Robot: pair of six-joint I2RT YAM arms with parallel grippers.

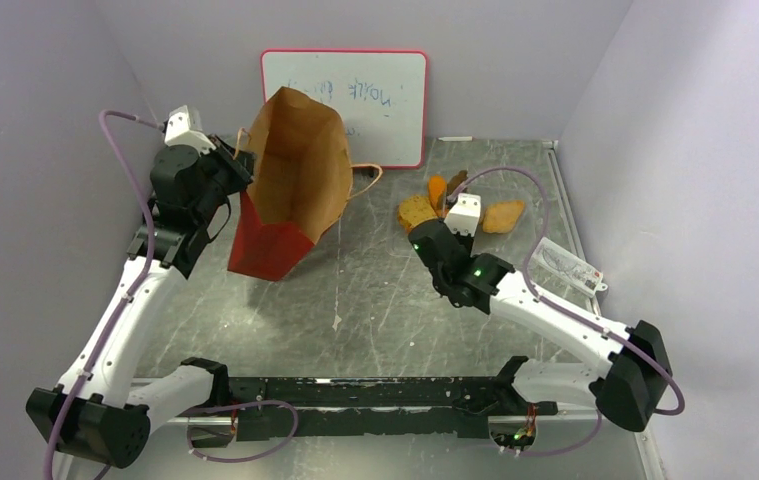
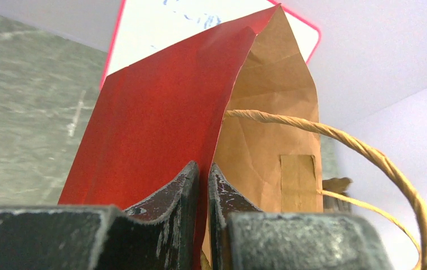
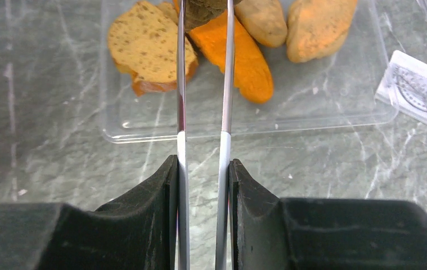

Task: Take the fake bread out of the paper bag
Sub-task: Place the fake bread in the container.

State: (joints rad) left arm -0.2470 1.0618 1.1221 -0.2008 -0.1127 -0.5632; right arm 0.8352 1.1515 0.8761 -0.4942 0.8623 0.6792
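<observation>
Two grips: left claw (image 2: 202, 169) pinches tilted, mouth-up paper bag (image 2: 154, 112); right claw (image 3: 202, 163) squeezes tongs (image 3: 180, 84).

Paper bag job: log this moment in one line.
left claw: shut on paper bag rim | right claw: shut on tongs | tongs: gripping brown piece over clear tray | tray: fake bread

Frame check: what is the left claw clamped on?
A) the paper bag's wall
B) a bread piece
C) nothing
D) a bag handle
A: the left claw pinches the paper bag at its wall's edge, while the handle loops free beside it.
</observation>
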